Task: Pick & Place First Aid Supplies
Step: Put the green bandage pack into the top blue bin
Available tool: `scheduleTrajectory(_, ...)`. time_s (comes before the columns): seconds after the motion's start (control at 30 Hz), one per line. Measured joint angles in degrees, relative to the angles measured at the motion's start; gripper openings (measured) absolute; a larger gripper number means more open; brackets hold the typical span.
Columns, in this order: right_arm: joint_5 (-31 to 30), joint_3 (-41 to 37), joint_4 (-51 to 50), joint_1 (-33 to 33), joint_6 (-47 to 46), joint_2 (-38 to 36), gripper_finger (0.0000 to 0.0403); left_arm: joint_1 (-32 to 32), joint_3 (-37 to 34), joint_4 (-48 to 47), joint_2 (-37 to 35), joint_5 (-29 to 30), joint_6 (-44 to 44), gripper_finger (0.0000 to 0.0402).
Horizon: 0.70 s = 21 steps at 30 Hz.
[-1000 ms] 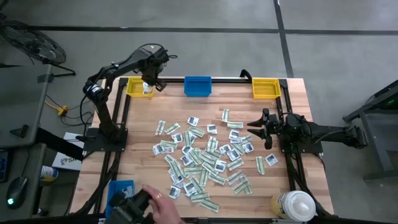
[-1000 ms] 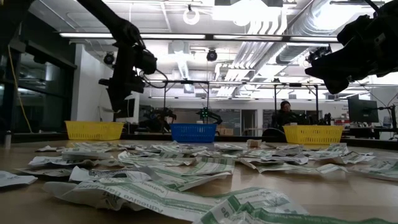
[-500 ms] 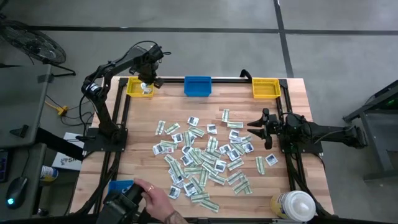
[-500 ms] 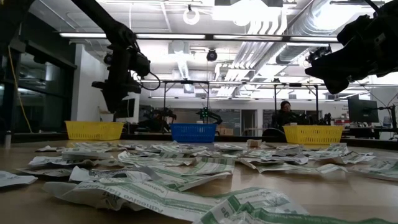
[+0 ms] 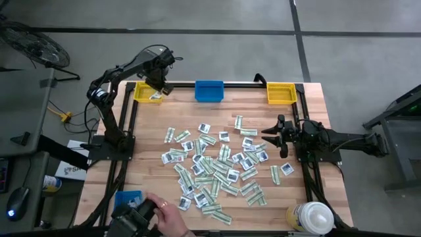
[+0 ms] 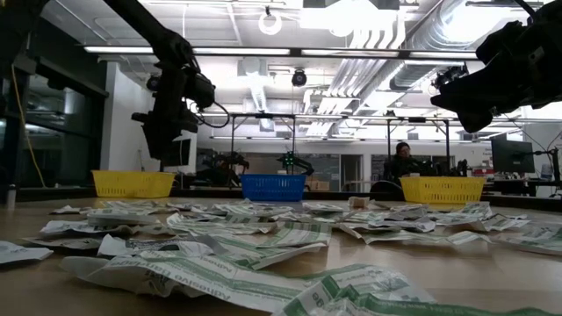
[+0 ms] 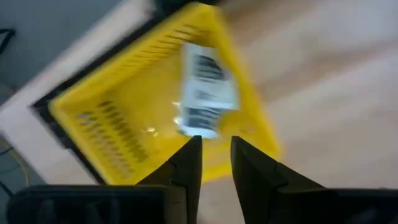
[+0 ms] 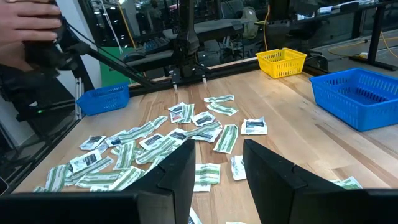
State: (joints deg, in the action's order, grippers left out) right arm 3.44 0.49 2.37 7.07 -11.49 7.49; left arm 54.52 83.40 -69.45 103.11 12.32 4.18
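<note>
The first aid supplies (image 5: 217, 164) lie scattered as flat packets over the middle of the wooden table. My left gripper (image 5: 158, 87) hangs open over the yellow bin (image 5: 145, 93) at the far left corner, pointing down. In the left wrist view a white packet with dark marks (image 7: 205, 87) shows blurred inside that yellow bin (image 7: 118, 112), beyond my left gripper's (image 7: 214, 144) parted fingertips and apart from them. My right gripper (image 5: 268, 137) stays level above the table's right side, open and with nothing in it, facing the pile (image 8: 174, 134).
A blue bin (image 5: 209, 90) stands at the far middle and a second yellow bin (image 5: 281, 93) at the far right. A small blue bin (image 5: 128, 197) and a person's hand (image 5: 164, 214) with a dark device are at the near left. A white-capped bottle (image 5: 312, 216) stands near right.
The person's hand with the dark device at the near left edge has shifted about. Neither arm has visibly changed place.
</note>
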Motion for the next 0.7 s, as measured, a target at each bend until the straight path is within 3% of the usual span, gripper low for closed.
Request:
scheduleTrajectory(0.13,-0.02,0.0,0.01,0.02,0.01,0.0,0.0129,-3.91,0.0,-2.37,0.0,-2.03,-1.46,0.0083)
scheduleTrajectory(0.37,-0.01,0.0,-0.02,0.01,0.01,0.0,0.0129,-12.2,-0.94,-6.03,-0.18,-10.69,-12.83,0.0083)
scheduleTrajectory(0.7,-0.02,0.01,-0.01,0.02,0.01,0.0,0.0129,-22.31,-14.44,-1.49,-9.35,-15.21,-10.57,0.0083)
